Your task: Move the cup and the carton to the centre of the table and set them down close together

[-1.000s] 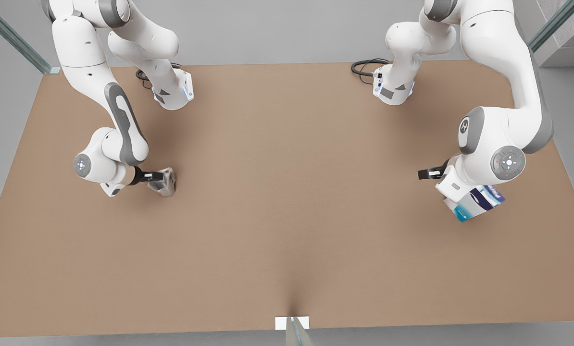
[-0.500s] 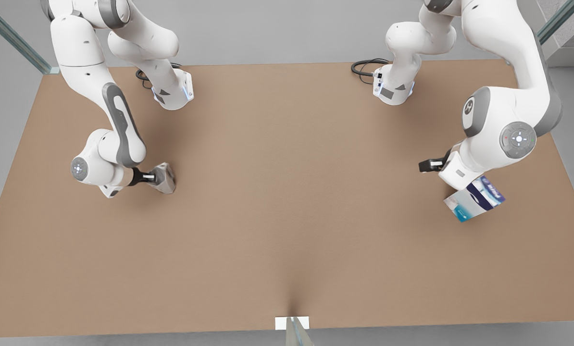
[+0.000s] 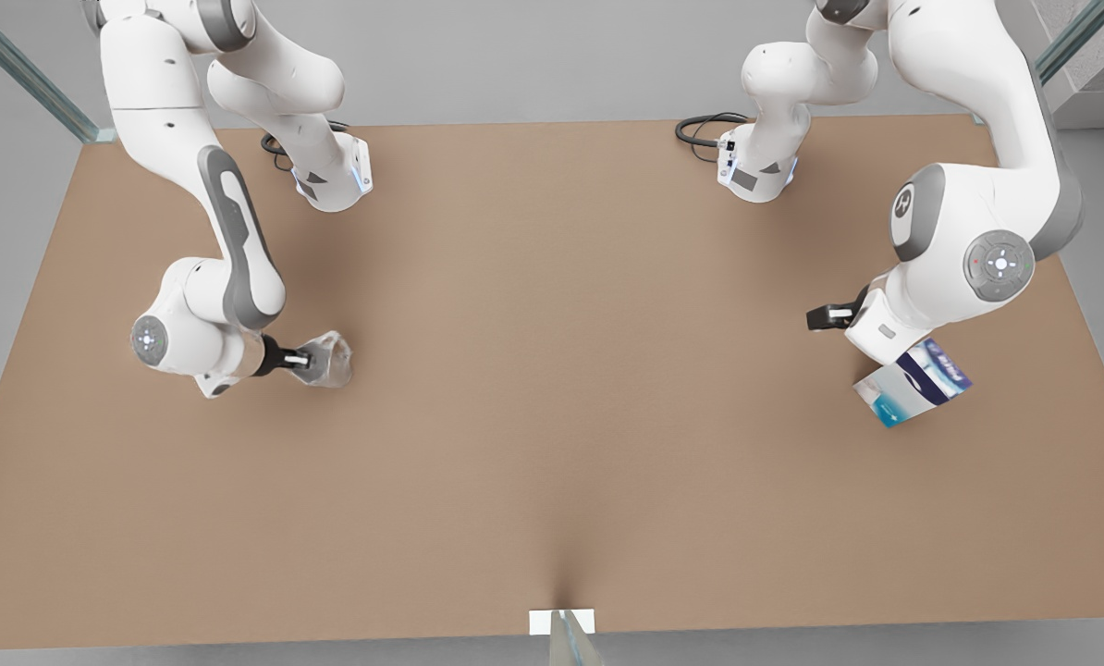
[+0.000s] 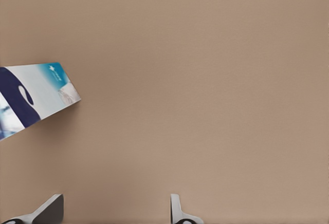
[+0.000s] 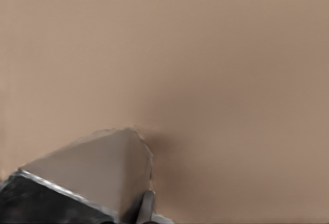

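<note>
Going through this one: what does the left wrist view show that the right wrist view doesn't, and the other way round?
Left wrist view: the carton lying off to one side of the left gripper, whose open fingers have bare tabletop between them. Right wrist view: the cup close up, held by the right gripper, with one finger against its side. Both: the plain light-brown table.

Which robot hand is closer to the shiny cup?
The right hand. It sits right at the cup, gripping it. The left hand is far across the table, beside the carton, fingers open.
</note>
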